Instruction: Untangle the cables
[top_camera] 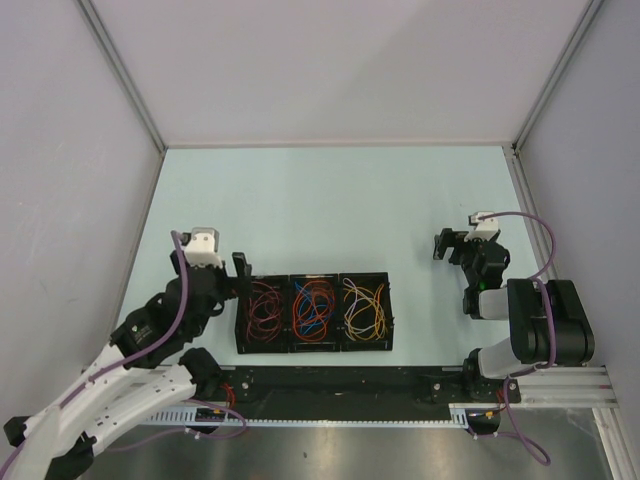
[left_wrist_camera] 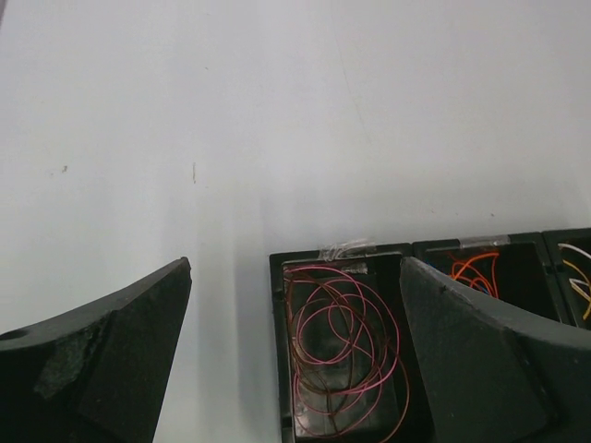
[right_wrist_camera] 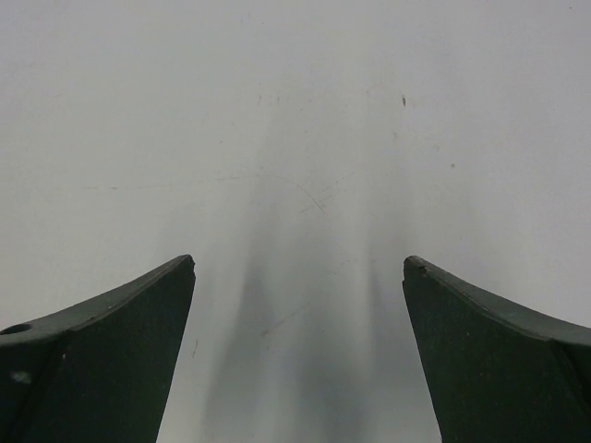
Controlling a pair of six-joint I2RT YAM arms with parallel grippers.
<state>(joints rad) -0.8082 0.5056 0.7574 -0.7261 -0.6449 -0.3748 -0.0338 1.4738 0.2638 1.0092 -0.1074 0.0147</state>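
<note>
The cables lie coiled in a black three-compartment tray [top_camera: 313, 348]. Red and brown loops [top_camera: 264, 308] fill the left compartment, orange, blue and red loops [top_camera: 314, 308] the middle, yellow, white and orange loops [top_camera: 364, 308] the right. My left gripper [top_camera: 236, 285] is open and empty at the tray's left end. In the left wrist view [left_wrist_camera: 295, 263] it hovers over the tray's rim [left_wrist_camera: 276, 351], with the pink-red and brown loops [left_wrist_camera: 346, 341] between the fingers and orange loops [left_wrist_camera: 476, 269] beyond. My right gripper [top_camera: 452, 268] is open and empty, right of the tray; its wrist view [right_wrist_camera: 298, 262] shows only bare table.
The pale table [top_camera: 330, 210] is enclosed by grey walls at the back and both sides. A black rail [top_camera: 330, 385] with the arm bases runs along the near edge. A strip of clear tape [left_wrist_camera: 346, 247] sits on the tray's far rim.
</note>
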